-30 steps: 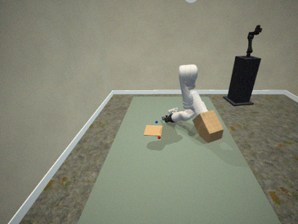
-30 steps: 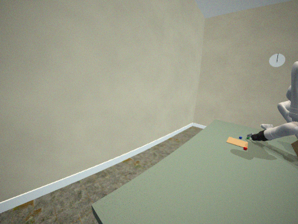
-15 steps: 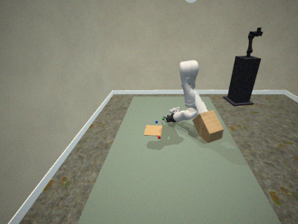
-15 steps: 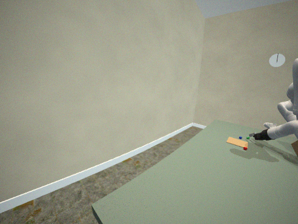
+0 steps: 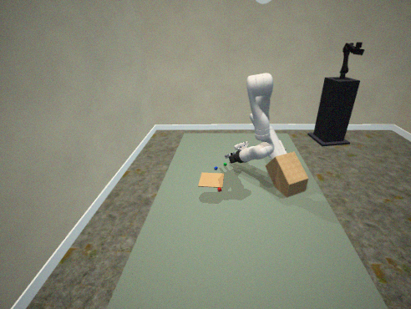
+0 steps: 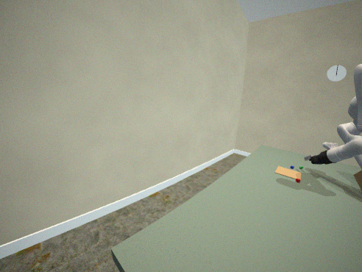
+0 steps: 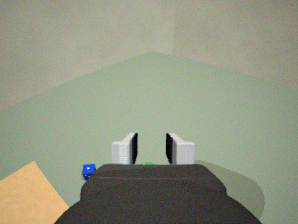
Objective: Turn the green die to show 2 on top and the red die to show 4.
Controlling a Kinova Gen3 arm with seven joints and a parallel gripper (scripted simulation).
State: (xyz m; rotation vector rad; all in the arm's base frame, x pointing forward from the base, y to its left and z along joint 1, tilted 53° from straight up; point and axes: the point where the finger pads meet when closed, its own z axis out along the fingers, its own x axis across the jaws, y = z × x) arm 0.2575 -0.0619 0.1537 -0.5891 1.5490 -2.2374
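Gripper (image 7: 150, 147) half-open, grasping nothing, w/ green die (image 7: 147, 163) just ahead & below btwn the fingers, off the mat (image 7: 27, 199), which lies to its left; blue die (image 7: 88, 171) left too

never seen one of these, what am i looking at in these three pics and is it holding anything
The white thing is a robot arm with a black gripper at its tip. One picture looks down from high up, one from the side, and one from a camera on the wrist, looking out between the two fingers. On the green table lie a tan mat, a cardboard box, and three small dice: blue, green and red. None is on the mat. The gripper is open and holds nothing; the green die sits just beneath it.
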